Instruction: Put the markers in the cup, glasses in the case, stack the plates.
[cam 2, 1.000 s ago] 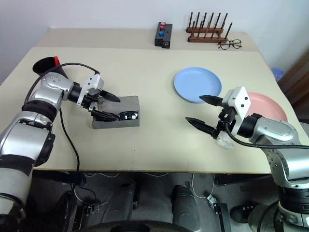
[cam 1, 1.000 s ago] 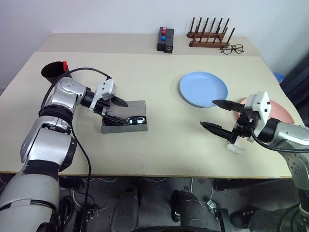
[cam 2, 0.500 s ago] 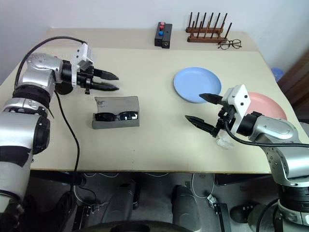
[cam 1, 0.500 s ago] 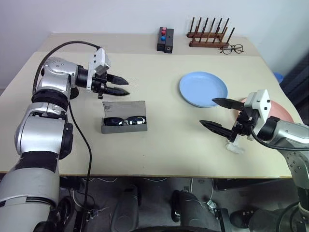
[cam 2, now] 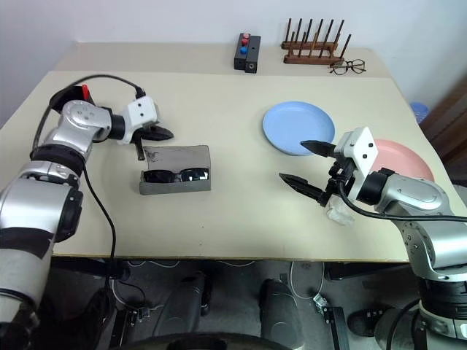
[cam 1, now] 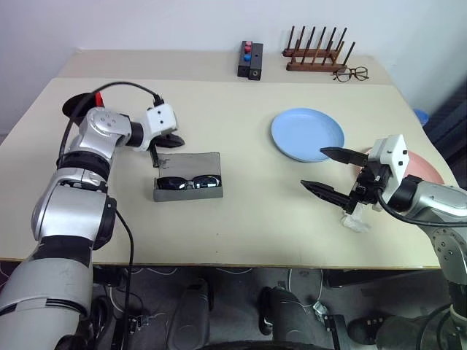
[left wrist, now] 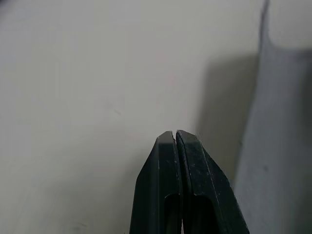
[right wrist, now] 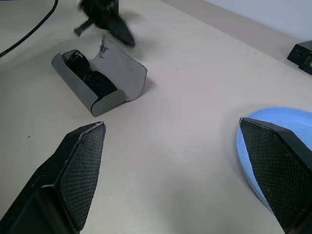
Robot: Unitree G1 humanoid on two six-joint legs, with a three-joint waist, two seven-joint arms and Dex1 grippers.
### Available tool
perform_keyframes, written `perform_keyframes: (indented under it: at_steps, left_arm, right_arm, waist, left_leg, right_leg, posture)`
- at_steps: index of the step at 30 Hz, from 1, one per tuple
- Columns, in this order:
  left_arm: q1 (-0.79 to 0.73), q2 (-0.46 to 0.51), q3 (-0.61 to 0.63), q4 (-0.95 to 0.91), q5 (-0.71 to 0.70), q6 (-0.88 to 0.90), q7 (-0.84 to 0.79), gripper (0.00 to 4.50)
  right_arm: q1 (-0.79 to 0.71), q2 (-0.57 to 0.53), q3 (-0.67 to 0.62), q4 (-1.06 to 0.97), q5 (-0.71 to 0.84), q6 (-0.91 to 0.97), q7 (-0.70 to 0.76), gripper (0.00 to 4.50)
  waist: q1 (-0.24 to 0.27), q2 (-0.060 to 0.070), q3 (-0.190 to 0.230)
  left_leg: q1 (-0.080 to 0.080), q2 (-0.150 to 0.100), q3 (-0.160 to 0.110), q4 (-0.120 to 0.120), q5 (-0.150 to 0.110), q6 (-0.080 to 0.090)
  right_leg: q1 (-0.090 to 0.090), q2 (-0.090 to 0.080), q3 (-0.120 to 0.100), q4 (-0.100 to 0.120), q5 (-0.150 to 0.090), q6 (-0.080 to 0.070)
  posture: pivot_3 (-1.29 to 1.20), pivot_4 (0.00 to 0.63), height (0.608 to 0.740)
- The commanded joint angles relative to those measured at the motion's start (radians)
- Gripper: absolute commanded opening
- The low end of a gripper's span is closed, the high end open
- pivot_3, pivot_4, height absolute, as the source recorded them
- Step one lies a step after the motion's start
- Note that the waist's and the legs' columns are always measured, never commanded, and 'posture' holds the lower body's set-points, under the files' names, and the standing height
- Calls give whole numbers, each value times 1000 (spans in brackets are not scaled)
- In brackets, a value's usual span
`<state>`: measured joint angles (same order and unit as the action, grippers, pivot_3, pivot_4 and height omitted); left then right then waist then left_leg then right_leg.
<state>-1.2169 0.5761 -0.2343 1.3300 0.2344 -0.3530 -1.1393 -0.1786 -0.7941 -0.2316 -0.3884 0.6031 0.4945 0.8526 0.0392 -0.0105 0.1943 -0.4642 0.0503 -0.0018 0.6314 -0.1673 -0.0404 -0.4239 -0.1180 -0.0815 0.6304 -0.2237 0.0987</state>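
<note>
Beige and matte, the wide table [cam 1: 241, 211] in front of you runs back to a pale wall. On your right lie the two round shallow plates: the light blue plate [cam 1: 307, 134] towards the middle, and the salmon pink plate [cam 2: 403, 162] near the table's right edge, partly hidden behind your right arm. The two plates sit apart, not stacked.

Left of centre you have the flat grey rectangular hinged case [cam 1: 188, 176], its lid open and lying back, with the black thick-framed sunglasses [cam 1: 187, 182] resting inside it. At the far left stands the very dark tapered cup [cam 1: 79, 109], mostly hidden by your left arm, with the red end of the marker [cam 1: 98, 96] poking out of its mouth.

Your left gripper [cam 1: 172, 139] hovers just behind the case's open lid, its two black fingers [left wrist: 187, 185] pressed together and holding nothing. Your right gripper [cam 1: 333, 173] hangs over the table between the blue plate and the near edge, jaws spread wide and empty.

Along the back edge you see a wooden peg rack [cam 1: 315, 52], a small black box with red and blue buttons [cam 1: 249, 60], and thin-rimmed clear spectacles [cam 1: 352, 74]. A crumpled clear scrap [cam 1: 354, 222] lies under your right wrist.
</note>
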Motion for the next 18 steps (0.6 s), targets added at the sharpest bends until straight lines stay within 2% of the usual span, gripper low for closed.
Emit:
perform_keyframes:
  at_steps: [1, 5, 12, 18]
  left_arm:
    - [-12, 4, 1, -9, 17, 22, -39, 23]
    - [-14, 6, 22, -12, -4, 41, -137, 23]
    - [-14, 25, 84, -38, -76, 87, -413, 23]
    - [14, 35, 62, -72, -106, 47, -475, 23]
  right_arm:
    - [-10, -2, -20, -19, 6, -6, -3, 4500]
    - [-9, -2, -21, -19, 6, -7, -4, 4500]
    - [-13, 4, -16, -11, 0, -15, -7, 4500]
    - [-16, 7, -13, -6, -4, -21, -5, 4500]
  waist:
    - [0, 0, 0]
    - [-1, 0, 0]
    - [-1, 0, 0]
    - [-1, 0, 0]
  left_leg:
    - [0, 0, 0, 0, 0, 0]
    - [0, 0, 0, 0, 0, 0]
    - [1, 0, 0, 0, 0, 0]
    - [0, 0, 0, 0, 0, 0]
  right_leg:
    - [0, 0, 0, 0, 0, 0]
    - [0, 0, 0, 0, 0, 0]
    - [0, 0, 0, 0, 0, 0]
    - [0, 0, 0, 0, 0, -1]
  posture:
    - [0, 150, 740]
    - [0, 150, 740]
    - [0, 150, 740]
    - [0, 150, 740]
